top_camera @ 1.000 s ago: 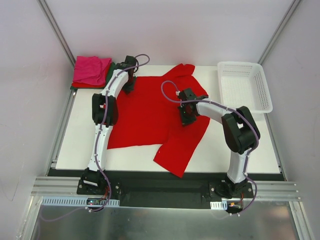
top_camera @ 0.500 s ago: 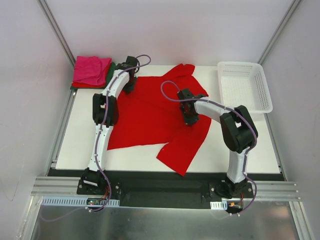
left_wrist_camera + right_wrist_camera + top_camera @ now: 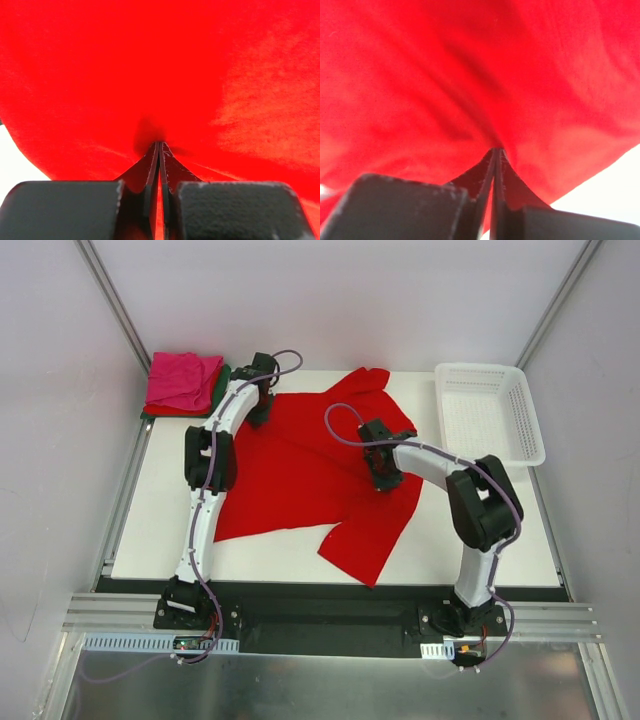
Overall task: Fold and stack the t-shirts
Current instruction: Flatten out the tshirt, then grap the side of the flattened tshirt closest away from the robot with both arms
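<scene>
- The red t-shirt (image 3: 290, 470) lies spread unevenly over the middle of the desk (image 3: 150, 530), with one flap reaching toward the near edge.
- The left fingers (image 3: 258, 412) are clenched on its far left edge. The left wrist view shows cloth nipped between them (image 3: 149, 172).
- The right fingers (image 3: 383, 476) are clenched on a pinch of cloth at its right-middle, as the right wrist view confirms (image 3: 506, 175).
- Governing relation: most of the cloth lies between the two grips, to the left of the right fingers.
- The stack of folded t-shirts (image 3: 185, 380) sits at the far left corner, just beyond the left fingers, so the left arm is judged nearer.
</scene>
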You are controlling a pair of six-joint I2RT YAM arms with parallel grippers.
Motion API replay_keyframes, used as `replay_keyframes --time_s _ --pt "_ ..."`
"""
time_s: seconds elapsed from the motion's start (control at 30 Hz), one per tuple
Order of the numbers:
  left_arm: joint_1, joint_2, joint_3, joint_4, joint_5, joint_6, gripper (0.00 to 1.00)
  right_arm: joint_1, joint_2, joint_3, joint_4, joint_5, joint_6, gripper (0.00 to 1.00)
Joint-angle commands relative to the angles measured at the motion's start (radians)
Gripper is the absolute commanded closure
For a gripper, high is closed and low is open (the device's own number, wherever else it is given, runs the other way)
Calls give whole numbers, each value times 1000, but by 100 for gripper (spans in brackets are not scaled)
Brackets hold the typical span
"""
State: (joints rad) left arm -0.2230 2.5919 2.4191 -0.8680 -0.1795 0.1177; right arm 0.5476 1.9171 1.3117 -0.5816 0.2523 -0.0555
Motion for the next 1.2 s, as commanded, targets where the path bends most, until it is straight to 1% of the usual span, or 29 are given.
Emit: replay_keyframes --time_s 0.0,0.03,0.07,0.1,0.17,0.2,0.27,0.3,0.33,0.37,0.43,0.47,0.5,0.53,0.63,0.67,0.7,0.73,0.77,0.8,0.83,0.87,0.9,0.93,0.97,1.0,1.07,1.1,1.17 --pt "-10 -133 -58 29 69 -24 100 17 -180 -40 32 -62 -9 93" --pt "-16 -191 -78 46 80 -26 100 23 -226 -43 34 -64 -13 91" --pt "-21 -220 -113 84 89 -24 97 32 -252 -46 37 -62 -15 89" --pt "-22 -249 -124 95 98 -30 89 34 -277 -49 37 -62 -14 85" --pt "-24 -323 -135 104 144 -42 81 40 -343 -48 26 -70 -14 81" --pt "-24 -346 -140 106 164 -59 68 40 -363 -49 22 -71 -9 73" --pt "-26 -420 -184 106 213 -91 61 43 -414 -51 -1 -76 0 64" --pt "-26 -471 -208 104 225 -102 54 43 -431 -57 -10 -77 5 63" --pt "-26 -499 -241 104 236 -114 52 44 -443 -66 -17 -81 19 62" --pt "-29 -528 -323 106 264 -118 51 46 -472 -81 -23 -87 25 60" --pt "-38 -616 -420 110 278 -161 47 57 -503 -139 -18 -100 48 58" --pt "-55 -647 -519 113 269 -179 46 63 -535 -163 -8 -105 52 54" --pt "-62 -706 -572 124 240 -193 45 67 -547 -182 -3 -104 52 52" --pt "-68 -737 -680 133 233 -210 43 78 -559 -224 0 -105 77 51" --pt "-87 -884 -849 182 229 -286 37 101 -610 -281 3 -100 114 41" --pt "-91 -923 -959 195 226 -329 33 107 -624 -319 5 -100 135 38" --pt "-96 -1000 -1012 204 224 -354 30 115 -656 -336 6 -100 149 35" --pt "-99 -1041 -1114 227 229 -381 25 132 -670 -353 8 -100 161 33" --pt "-102 -1079 -1164 237 232 -433 18 140 -687 -389 9 -99 172 30" --pt "-111 -1152 -1213 248 232 -453 12 149 -701 -405 11 -97 198 28" --pt "-119 -1188 -1300 264 213 -476 10 162 -728 -423 12 -99 212 28" --pt "-122 -1220 -1342 268 207 -525 3 170 -740 -440 15 -102 230 27" --pt "-127 -1289 -1383 274 195 -550 1 178 -754 -475 19 -104 261 26" --pt "-131 -1326 -1460 282 184 -576 1 195 -782 -492 23 -105 281 25" --pt "-134 -1364 -1495 293 184 -614 1 204 -794 -511 34 -113 298 24" --pt "-141 -1444 -1528 293 146 -637 1 215 -809 -547 38 -114 336 24" --pt "-142 -1522 -1614 291 94 -688 1 259 -842 -581 54 -107 371 23" --pt "-142 -1626 -1664 291 69 -722 1 309 -854 -615 60 -91 409 22" --pt "-142 -1683 -1716 290 46 -753 1 345 -856 -629 66 -64 456 22"
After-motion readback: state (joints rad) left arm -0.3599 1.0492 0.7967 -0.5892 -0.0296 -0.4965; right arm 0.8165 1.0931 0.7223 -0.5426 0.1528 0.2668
